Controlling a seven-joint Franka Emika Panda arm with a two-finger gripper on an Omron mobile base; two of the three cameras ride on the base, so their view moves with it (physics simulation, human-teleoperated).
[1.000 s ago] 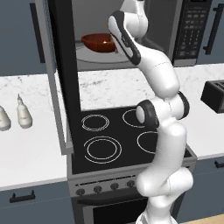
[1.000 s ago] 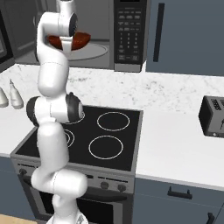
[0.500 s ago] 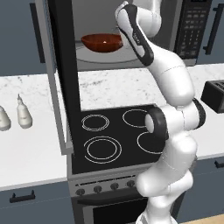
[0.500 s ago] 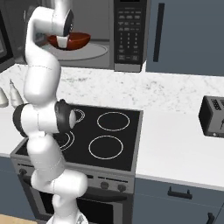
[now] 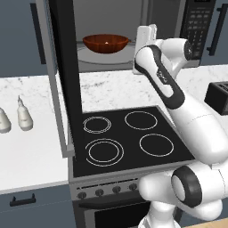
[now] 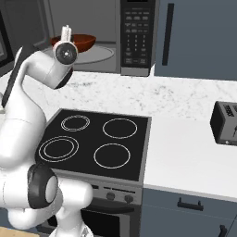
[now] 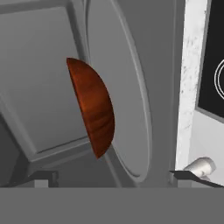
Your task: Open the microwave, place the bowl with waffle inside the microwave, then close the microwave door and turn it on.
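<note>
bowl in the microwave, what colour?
Glossy reddish-brown bowl, with streaky darker grain on its outside; hand view shows it best.

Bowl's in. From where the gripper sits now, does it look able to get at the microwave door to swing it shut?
Probably yes. The microwave door stands wide open over the stove's left edge, nothing beside it. The gripper is open, empty, clear of the bowl; it would need to swing left around the door.

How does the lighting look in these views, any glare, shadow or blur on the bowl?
Left base view: the bowl is sharp, its inside dark reddish-brown, no harsh glare. Hand view: the bowl shows sideways only because the camera is turned, glossy wood-like streaks, soft shading, no blur. Right base view: the microwave cavity is evenly grey, shadows faint.
</note>
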